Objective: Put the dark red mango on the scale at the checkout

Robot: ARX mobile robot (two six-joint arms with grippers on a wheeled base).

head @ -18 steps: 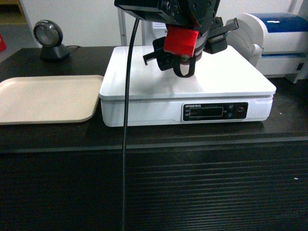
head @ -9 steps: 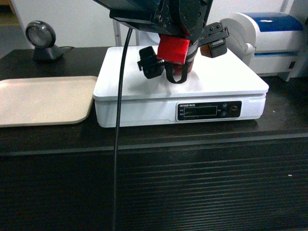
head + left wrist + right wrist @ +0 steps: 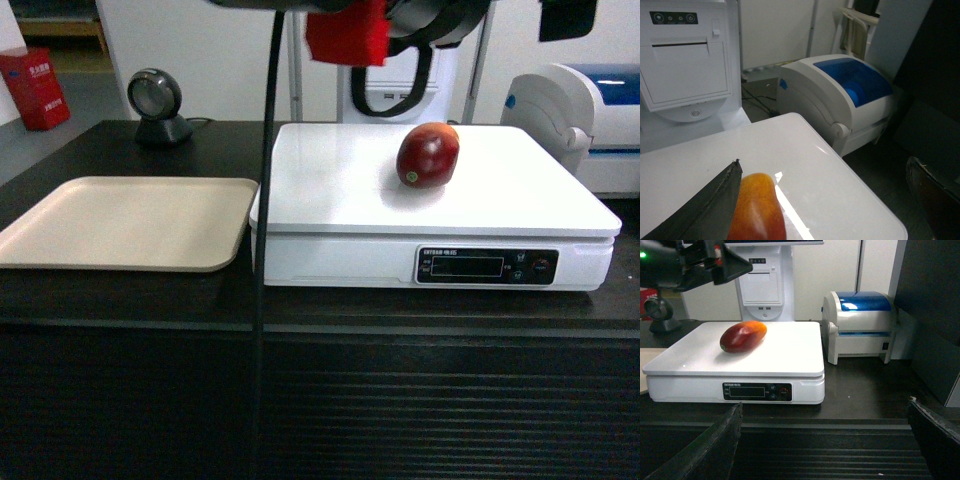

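Note:
The dark red mango (image 3: 428,156) lies on its side on the flat white top of the scale (image 3: 330,190), which stands on the dark checkout (image 3: 320,400). My left gripper (image 3: 823,165) hangs open above the scale. Its fingers are well above the mango (image 3: 757,210), and nothing is held between the fingers. In the head view that arm's red wrist block (image 3: 348,35) and black gripper parts show, at the top edge. My right gripper (image 3: 825,405) is open and empty in front of the ribbed counter face, facing the scale (image 3: 790,352) and the mango (image 3: 742,336).
A beige tray (image 3: 130,222) lies left of the scale. A round scanner (image 3: 158,100) stands behind the tray. A white and blue printer (image 3: 580,110) sits to the right of the scale. A black cable (image 3: 265,200) hangs down across the scale's left edge.
The left gripper was low over the scale and hid the mango. It has risen to the top of the view, and the mango now lies free on the scale. The head view has shifted.

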